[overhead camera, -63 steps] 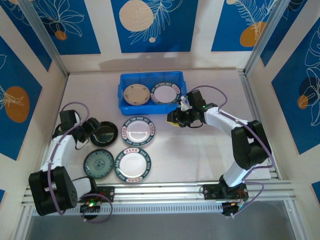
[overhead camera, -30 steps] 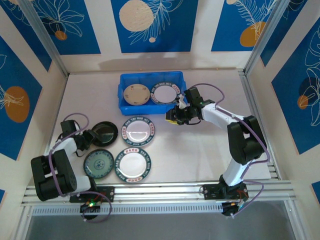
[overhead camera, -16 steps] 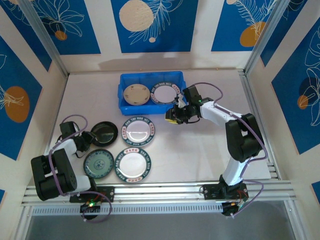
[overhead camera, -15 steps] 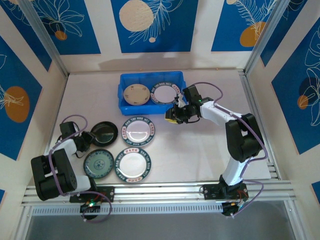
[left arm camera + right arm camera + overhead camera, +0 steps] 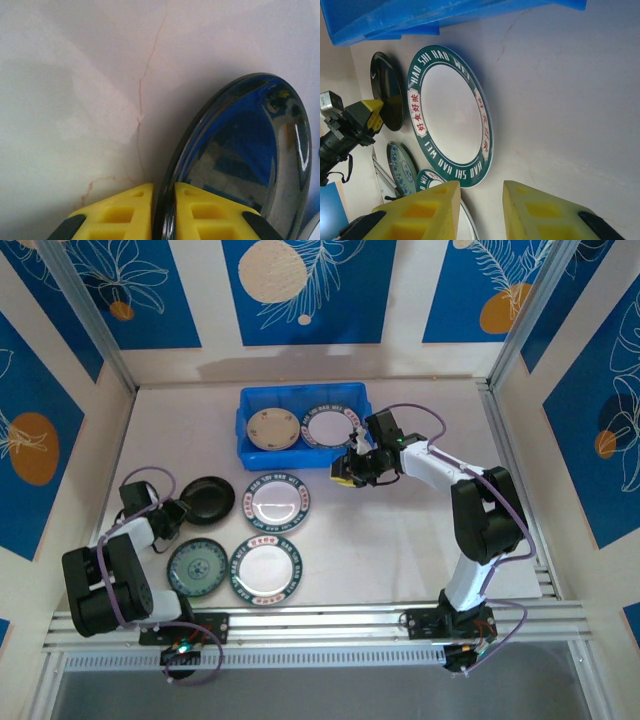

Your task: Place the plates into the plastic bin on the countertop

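Left wrist shows the left tool [image 5: 164, 200] nipping the black plate [image 5: 240, 160] by its rim to lift it; right tool [image 5: 479, 200] hangs part-open, empty

pale countertop [image 5: 400, 540] with blue bin [image 5: 290, 459], plates [image 5: 278, 502]

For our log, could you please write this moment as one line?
left gripper: shut on black plate | right gripper: open | bin: two plates

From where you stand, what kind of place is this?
Likely a robot test booth: two arms bolted by an aluminium rail, blue printed wall panels, plates laid out beside a blue bin.
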Controlling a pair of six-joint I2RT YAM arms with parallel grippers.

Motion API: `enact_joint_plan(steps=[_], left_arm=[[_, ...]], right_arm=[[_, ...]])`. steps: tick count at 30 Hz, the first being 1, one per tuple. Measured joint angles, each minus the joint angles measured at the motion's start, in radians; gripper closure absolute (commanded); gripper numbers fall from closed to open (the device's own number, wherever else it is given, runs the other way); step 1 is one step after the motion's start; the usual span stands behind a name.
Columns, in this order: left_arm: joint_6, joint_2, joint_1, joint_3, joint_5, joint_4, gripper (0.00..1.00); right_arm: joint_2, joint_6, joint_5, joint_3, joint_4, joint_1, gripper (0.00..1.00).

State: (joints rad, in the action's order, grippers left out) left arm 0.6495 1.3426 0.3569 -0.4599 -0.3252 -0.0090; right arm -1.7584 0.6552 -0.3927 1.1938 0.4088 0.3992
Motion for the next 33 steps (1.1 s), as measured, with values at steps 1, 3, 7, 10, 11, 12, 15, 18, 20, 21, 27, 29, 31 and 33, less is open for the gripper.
enact_joint_plan(steps=[1, 3, 7, 10, 11, 12, 15, 18, 20, 21, 27, 29, 31, 33], left_arm=[[0.0, -0.002, 0.0, 0.0, 0.0, 0.003, 0.84], [0.0, -0.008, 0.0, 0.0, 0.0, 0.011, 0.89], [0.005, -0.023, -0.002, 0.0, -0.004, 0.039, 0.97], [0.005, -0.024, -0.002, 0.0, -0.003, 0.047, 1.0], [0.006, -0.024, -0.002, 0.0, -0.004, 0.047, 1.0], [0.008, -0.024, -0.002, 0.0, -0.004, 0.047, 1.0], [0.013, -0.04, -0.002, 0.0, -0.003, 0.046, 1.0], [0.023, -0.11, -0.002, 0.0, 0.02, 0.034, 1.0], [0.026, -0.188, -0.002, -0.004, 0.046, 0.012, 1.0], [0.026, -0.224, -0.002, -0.009, 0.06, 0.0, 1.0], [0.017, -0.438, -0.002, -0.088, 0.163, -0.1, 1.0], [0.005, -0.447, -0.002, -0.144, 0.158, -0.131, 1.0], [-0.004, -0.421, -0.006, -0.215, 0.122, -0.153, 1.0], [-0.004, -0.378, -0.016, -0.278, 0.069, -0.166, 1.0]], right_arm=[[0.0, 0.0, 0.0, 0.002, 0.0, 0.0, 0.71], [0.0, 0.0, 0.0, 0.003, 0.0, 0.0, 0.71], [0.0, 0.0, 0.0, 0.003, 0.0, 0.0, 0.71], [-0.002, 0.0, 0.0, 0.005, 0.001, 0.0, 0.72], [-0.002, 0.0, 0.0, 0.007, 0.001, 0.0, 0.72], [-0.005, 0.0, 0.0, 0.011, 0.003, 0.0, 0.71], [-0.009, 0.0, 0.0, 0.017, 0.003, 0.0, 0.73], [-0.009, 0.0, 0.0, 0.017, 0.005, 0.0, 0.74], [-0.008, 0.0, 0.0, 0.017, 0.004, 0.0, 0.75], [-0.007, 0.0, 0.0, 0.017, 0.004, 0.0, 0.75], [0.014, 0.0, 0.001, 0.017, 0.005, -0.003, 0.75], [0.03, 0.0, 0.001, 0.021, 0.008, -0.007, 0.74], [0.05, -0.004, 0.0, 0.039, 0.013, -0.016, 0.72], [0.072, -0.013, 0.0, 0.063, 0.011, -0.027, 0.67]])
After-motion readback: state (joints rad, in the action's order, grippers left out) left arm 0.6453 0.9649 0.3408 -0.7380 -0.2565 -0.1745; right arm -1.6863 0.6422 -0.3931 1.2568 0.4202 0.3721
